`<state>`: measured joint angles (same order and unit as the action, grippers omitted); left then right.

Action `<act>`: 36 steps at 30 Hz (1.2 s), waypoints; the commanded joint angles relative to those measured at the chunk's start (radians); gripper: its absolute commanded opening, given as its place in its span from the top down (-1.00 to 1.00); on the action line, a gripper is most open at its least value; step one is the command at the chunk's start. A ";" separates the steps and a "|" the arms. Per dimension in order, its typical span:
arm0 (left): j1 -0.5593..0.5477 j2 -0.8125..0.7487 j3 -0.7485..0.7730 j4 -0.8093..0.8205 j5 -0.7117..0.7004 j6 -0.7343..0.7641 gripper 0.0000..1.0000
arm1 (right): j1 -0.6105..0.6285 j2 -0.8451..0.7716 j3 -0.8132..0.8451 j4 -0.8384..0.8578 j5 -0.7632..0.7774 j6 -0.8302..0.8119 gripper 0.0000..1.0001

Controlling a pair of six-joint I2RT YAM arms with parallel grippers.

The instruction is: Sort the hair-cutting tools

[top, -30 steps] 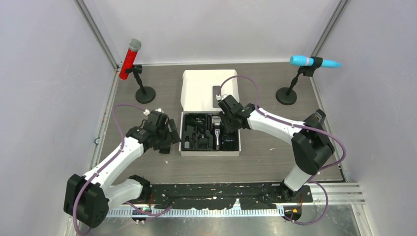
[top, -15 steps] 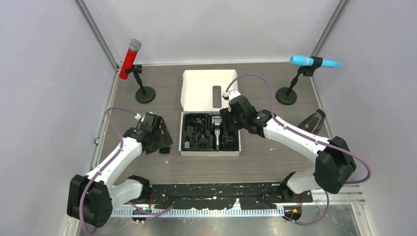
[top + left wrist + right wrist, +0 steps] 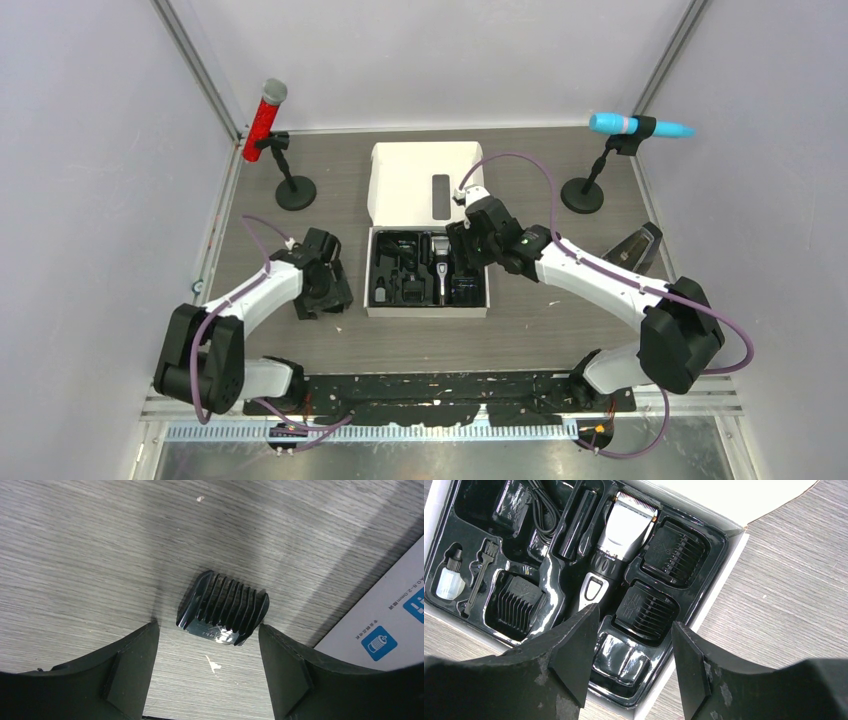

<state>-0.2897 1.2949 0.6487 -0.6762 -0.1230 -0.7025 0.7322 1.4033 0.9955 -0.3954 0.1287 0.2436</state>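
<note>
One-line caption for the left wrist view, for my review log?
Open left gripper hovers over a black comb attachment lying on the table, white box at right.

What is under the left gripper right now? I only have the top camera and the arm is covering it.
Observer: A loose comb attachment lies flat on the table, between the open fingers of the left gripper.
Operator: Is it against the box?
Observer: No. The left wrist view shows bare wood between it and the white box.
Operator: What is the right gripper lined up on?
Observer: The right gripper is open above the tray, its fingers framing a seated comb attachment right beside the clipper.
</note>
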 commanded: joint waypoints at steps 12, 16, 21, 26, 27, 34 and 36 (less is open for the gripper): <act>0.006 0.045 0.067 0.044 0.023 0.024 -0.22 | 0.006 -0.036 -0.006 0.045 0.017 0.006 -0.28; 0.006 0.045 0.065 0.055 0.026 0.017 -0.05 | 0.006 -0.040 -0.011 0.046 0.021 0.005 -0.28; 0.006 0.036 0.062 0.062 0.026 0.019 0.17 | 0.006 -0.041 -0.015 0.049 0.019 0.004 -0.28; 0.006 0.021 0.061 0.067 0.032 0.017 0.33 | 0.006 -0.045 -0.018 0.050 0.020 0.004 -0.28; 0.006 0.015 0.059 0.067 0.033 0.016 0.35 | 0.006 -0.048 -0.019 0.050 0.021 0.004 -0.28; 0.006 -0.039 0.043 0.070 0.031 0.006 0.50 | 0.006 -0.056 -0.021 0.050 0.021 0.003 -0.28; 0.006 -0.046 0.040 0.069 0.033 0.007 0.52 | 0.006 -0.058 -0.023 0.050 0.021 0.004 -0.29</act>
<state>-0.2878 1.2873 0.6861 -0.6315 -0.0944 -0.6842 0.7322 1.3918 0.9703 -0.3809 0.1333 0.2428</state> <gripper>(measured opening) 0.507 0.641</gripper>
